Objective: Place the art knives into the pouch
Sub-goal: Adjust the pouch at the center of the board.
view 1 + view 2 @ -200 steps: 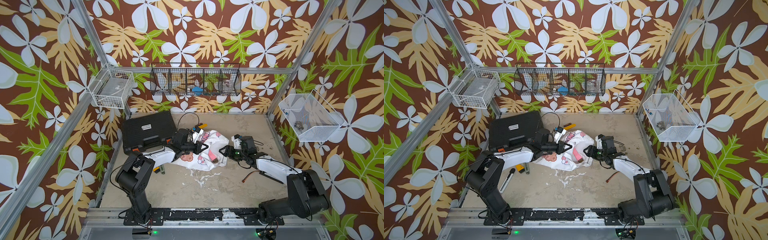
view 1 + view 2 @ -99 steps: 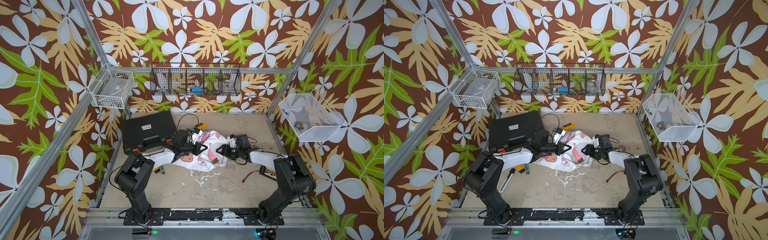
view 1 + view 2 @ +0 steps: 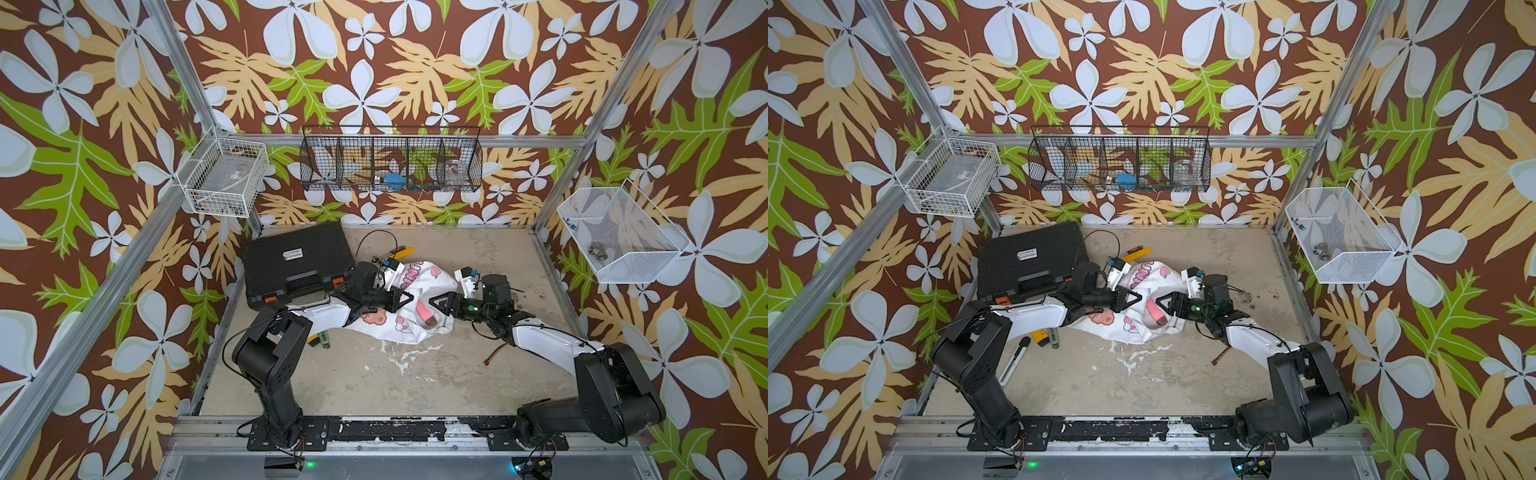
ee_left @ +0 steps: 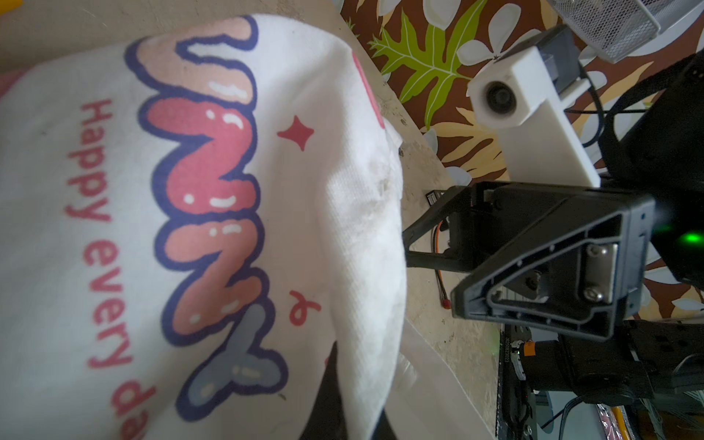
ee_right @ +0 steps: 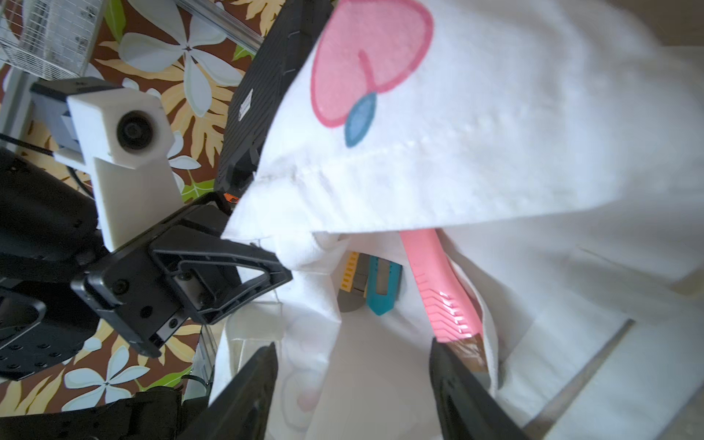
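A black hard plastic tool case [image 3: 297, 257] sits at left. My left gripper [image 5: 280, 268] is pinched on the upper rim of the white cloth bunny-print pouch [image 5: 495, 133], holding its mouth agape. A pink plastic art knife [image 5: 438, 289] lies half inside. My right gripper [image 5: 354, 354] is spread, one finger beside the knife's brown end.

Bright, even light; crisp top views, soft-focus close wrist views.
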Controlling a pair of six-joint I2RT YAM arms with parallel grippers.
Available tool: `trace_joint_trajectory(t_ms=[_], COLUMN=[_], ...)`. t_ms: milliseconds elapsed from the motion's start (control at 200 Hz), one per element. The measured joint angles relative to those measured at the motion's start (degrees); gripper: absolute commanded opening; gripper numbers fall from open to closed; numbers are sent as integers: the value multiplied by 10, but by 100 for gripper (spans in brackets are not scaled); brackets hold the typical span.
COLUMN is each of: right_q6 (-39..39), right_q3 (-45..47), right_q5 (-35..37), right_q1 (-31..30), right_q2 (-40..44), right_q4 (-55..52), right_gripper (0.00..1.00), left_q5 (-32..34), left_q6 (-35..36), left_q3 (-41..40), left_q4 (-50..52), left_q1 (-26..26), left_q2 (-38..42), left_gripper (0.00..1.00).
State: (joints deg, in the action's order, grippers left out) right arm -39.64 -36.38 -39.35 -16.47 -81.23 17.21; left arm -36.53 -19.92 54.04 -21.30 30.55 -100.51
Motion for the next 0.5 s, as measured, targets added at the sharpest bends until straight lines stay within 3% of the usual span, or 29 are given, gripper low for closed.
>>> trace_joint_trajectory(t_ms=[245, 500], right_q6=[9, 24], right_q3=[-37, -45], right_q5=[-14, -23], right_q1=[-19, -19], right_q2=[-50, -89], right_q4=[76, 146], right_gripper=[75, 75], left_q5=[-4, -9], left_q6=[-8, -10], left_q3=[0, 0], left_q4=[-1, -4], left_q1=[0, 3], left_q2=[1, 2], left_gripper=[0, 0])
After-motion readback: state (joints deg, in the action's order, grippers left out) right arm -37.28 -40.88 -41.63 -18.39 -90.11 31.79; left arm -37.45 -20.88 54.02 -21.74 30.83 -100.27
